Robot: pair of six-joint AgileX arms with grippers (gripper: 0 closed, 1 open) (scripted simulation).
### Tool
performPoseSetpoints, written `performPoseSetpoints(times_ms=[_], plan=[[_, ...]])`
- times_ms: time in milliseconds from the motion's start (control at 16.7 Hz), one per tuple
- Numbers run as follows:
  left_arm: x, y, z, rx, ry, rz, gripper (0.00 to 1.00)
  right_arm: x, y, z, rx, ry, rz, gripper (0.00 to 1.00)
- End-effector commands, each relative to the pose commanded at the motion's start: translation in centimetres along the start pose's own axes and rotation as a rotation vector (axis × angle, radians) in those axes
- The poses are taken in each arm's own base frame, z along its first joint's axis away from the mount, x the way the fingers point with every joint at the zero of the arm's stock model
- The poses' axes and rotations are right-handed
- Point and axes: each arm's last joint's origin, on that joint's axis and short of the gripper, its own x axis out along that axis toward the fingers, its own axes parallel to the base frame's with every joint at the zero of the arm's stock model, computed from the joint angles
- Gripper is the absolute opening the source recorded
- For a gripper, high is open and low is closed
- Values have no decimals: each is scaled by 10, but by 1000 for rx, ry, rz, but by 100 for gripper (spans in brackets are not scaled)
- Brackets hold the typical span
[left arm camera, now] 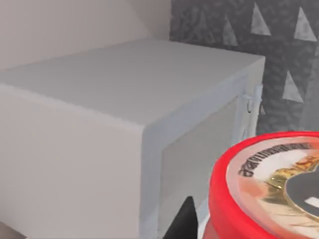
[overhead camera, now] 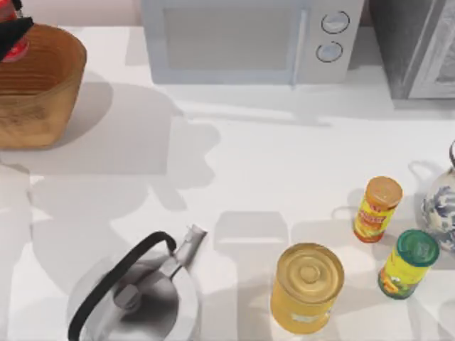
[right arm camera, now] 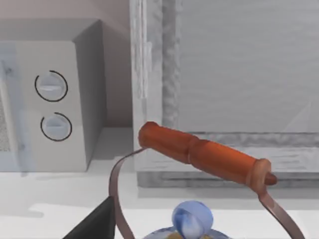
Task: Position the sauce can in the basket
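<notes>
Top view
Surface [overhead camera: 284, 170]: white, lit, crossed by grey shadows.
Basket [overhead camera: 43, 106]: orange-brown wicker, upper left of the frame, cut by the left edge.
Left gripper [overhead camera: 13, 35]: dark, at the top left corner, over the basket's rim, closed around the sauce can.
Sauce can [overhead camera: 15, 51]: red, small, held above the basket's open mouth, partly hidden by the gripper.
Microwave [overhead camera: 249, 39]: pale grey, top centre, two round dials at its right side.
Kettle [overhead camera: 135, 298]: silvery with a black handle, lower left of centre.
Big yellow can [overhead camera: 307, 288]: gold lid, bottom, right of centre.
Orange-lidded bottle [overhead camera: 378, 208]: yellow and red, right of centre.
Green-lidded bottle [overhead camera: 409, 263]: lower right, near the orange-lidded one.
Blue-and-white teapot [overhead camera: 442, 206]: right edge, partly cut off.

Left wrist view
Sauce can [left arm camera: 264, 194]: lower right, red rim and printed silvery top, close to the lens.
Microwave [left arm camera: 114, 124]: grey box behind.

Right wrist view
Right gripper: one dark fingertip [right arm camera: 94, 224] at the bottom, left of centre; opening cannot be told.
Teapot handle [right arm camera: 204, 154]: orange-brown grip on a wire bail, centre.
Microwave dials [right arm camera: 52, 104]: left.
</notes>
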Motion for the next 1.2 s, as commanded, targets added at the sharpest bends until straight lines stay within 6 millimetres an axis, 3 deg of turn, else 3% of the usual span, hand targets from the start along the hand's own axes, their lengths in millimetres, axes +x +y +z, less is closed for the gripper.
performPoseSetpoints(times_ms=[180,360,720,1200], plan=[[-58,10,20,-1,-1,145,0,0,0,0,0,0,0,100],[-86,9,41,45,-5,219,0,0,0,0,0,0,0,100],[-85,10,39,46,-5,219,0,0,0,0,0,0,0,100],[-42,21,24,47,-4,222,0,0,0,0,0,0,0,100]])
